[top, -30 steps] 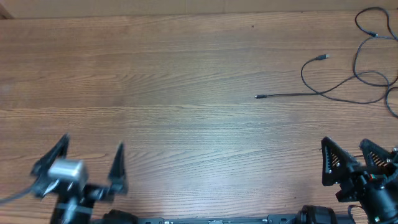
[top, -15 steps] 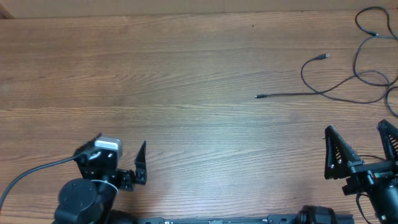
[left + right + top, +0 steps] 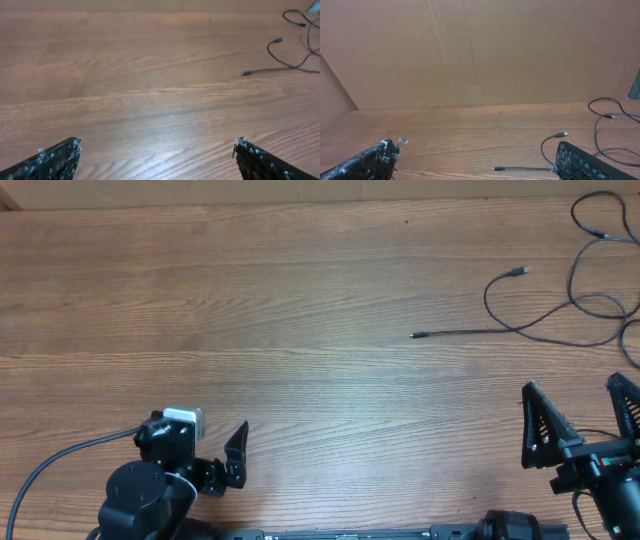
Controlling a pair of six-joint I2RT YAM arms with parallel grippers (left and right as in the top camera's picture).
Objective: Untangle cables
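Nearest the arm bases, the left gripper (image 3: 156,146) has its two black, pointed fingers (image 3: 60,156) spread wide, released, with only bare wood between them. From overhead it sits low at the near edge of the brown wood-grain table (image 3: 300,300), and a thick black cord (image 3: 55,465) curves away from its outer side. The right gripper (image 3: 571,386) is likewise splayed wide and grasps nothing, both fingertips (image 3: 529,390) pointing away from the base. Ahead of the right gripper, well apart from its tips, lie the thin black cables (image 3: 470,332). Their nearest part is one straight strand whose long axis runs across the table, left to right. Its small dark plug end (image 3: 415,335) points towards the left arm's side, ahead and inward of the right gripper's left finger. Further ahead another strand bends back in an open curve and ends in a silver-tipped plug (image 3: 520,271), which points right and slightly away. Beyond and to the outer right of that gripper, more black strands (image 3: 598,230) form loose loops that cross one another and run off the table's right edge. For the left gripper, all of these cables (image 3: 280,67) lie far ahead and off to its right. Farthest of all, in the right wrist view, a plain brown cardboard wall (image 3: 470,50) stands behind the table's far edge.
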